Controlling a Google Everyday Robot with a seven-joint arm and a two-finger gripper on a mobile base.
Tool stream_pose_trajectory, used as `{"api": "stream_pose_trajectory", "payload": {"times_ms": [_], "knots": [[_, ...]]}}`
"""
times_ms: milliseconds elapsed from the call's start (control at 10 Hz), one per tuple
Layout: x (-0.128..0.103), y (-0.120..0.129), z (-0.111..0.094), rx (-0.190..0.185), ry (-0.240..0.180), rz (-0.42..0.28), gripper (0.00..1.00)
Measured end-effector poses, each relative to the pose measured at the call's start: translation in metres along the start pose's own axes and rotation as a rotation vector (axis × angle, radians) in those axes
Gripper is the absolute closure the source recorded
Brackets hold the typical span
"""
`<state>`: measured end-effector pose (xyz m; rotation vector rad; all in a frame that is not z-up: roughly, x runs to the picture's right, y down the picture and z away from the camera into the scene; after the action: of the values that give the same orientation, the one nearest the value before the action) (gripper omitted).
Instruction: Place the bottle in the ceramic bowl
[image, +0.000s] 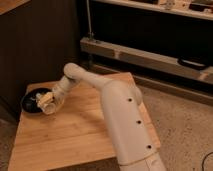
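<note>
Arm (107, 92) outstretched leftward, hand (44, 102) low at its end

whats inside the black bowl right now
The tool hangs over the ceramic bowl, with something pale, likely the bottle, at its tip. The tool covers much of the bowl's inside, so whether the bottle rests there is hidden.

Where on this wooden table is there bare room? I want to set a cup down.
The wooden table shows bare board across its near half, between the front edge and the white arm, and along the left edge below the ceramic bowl. The far-left corner is crowded: the pincer hangs over the bowl there.
</note>
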<state>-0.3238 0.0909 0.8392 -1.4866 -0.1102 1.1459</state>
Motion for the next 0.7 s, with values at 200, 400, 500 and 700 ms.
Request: {"api": "stream_pose_trajectory", "payload": {"times_ms": [200,400,500,700], "knots": [[0.0044,-0.0094,-0.0057,-0.067,0.003,0.019,0.2],[0.0044,-0.0071,-0.003,-0.068,0.007,0.016,0.2],[0.0043,-0.0081,-0.0042,-0.068,0.005,0.017,0.2],[0.0044,-0.0082,-0.0046,-0.068,0.004,0.017,0.2]]}}
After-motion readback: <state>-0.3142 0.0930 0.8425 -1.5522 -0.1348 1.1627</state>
